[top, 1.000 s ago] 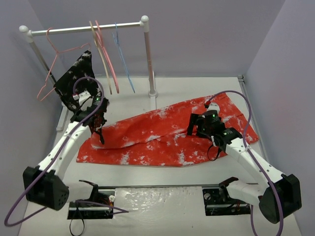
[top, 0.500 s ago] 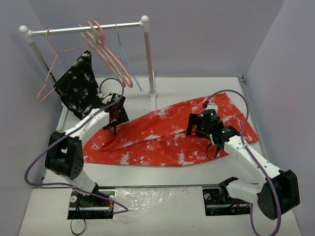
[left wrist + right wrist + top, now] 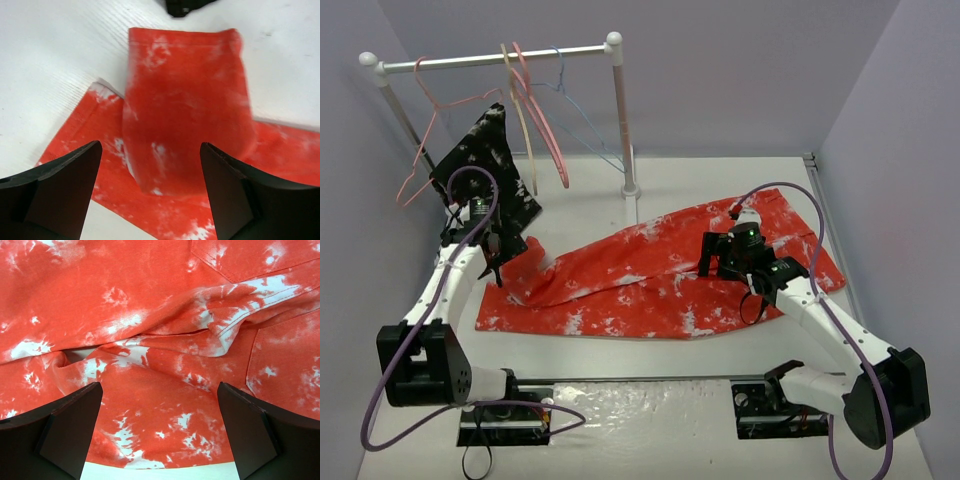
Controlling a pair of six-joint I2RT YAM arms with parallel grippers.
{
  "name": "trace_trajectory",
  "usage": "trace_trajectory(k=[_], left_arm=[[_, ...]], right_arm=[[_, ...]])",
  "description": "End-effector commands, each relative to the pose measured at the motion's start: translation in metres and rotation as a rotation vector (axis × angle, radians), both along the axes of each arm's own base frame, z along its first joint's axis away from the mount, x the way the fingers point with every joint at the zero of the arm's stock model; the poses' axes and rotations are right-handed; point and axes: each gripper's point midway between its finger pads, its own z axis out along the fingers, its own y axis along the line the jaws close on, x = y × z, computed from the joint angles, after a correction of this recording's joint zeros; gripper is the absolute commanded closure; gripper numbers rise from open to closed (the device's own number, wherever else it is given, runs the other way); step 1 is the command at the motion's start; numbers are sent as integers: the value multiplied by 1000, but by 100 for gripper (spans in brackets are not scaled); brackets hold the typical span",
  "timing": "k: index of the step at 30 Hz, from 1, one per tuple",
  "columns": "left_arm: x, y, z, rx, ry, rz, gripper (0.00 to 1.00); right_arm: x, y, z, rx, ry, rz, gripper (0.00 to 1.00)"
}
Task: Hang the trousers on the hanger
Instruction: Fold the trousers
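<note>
Your left gripper point(image 3: 497, 266) and right gripper point(image 3: 718, 265) sit released above the trousers point(image 3: 660, 282) (hanger point(image 3: 588, 120) on the rail point(image 3: 470, 61) beyond them).

- Left gripper point(image 3: 492, 262): drawn back leftward, jaws now spread, holding nothing.
- Trousers point(image 3: 650, 275): left leg end now folded over itself.
- Hanger point(image 3: 564, 90): swung toward the rail post point(image 3: 619, 110).

The left gripper point(image 3: 495, 265) points down at the far left, jaws spread wide. The right gripper point(image 3: 722, 262) hovers right of centre, jaws also wide apart.
</note>
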Motion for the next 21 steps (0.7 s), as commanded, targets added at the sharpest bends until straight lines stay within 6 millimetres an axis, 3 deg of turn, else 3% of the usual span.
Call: trace_trajectory(k=[1, 7, 12, 16, 20, 21], left_arm=[[33, 20, -6, -34, -38, -18, 23], [71, 50, -34, -32, -9, -9, 25], [93, 49, -58, -54, 13, -45, 31], [96, 50, -82, -58, 62, -39, 34], [87, 48, -104, -77, 115, -39, 43], [85, 46, -107, -83, 118, -35, 49]], right_arm=[[12, 10, 30, 32, -99, 36, 3], [10, 9, 31, 37, -107, 39, 3], [8, 9, 31, 45, -109, 42, 3], [7, 9, 33, 51, -113, 39, 3], [5, 8, 32, 56, -111, 30, 3], [5, 8, 32, 58, -113, 27, 3]])
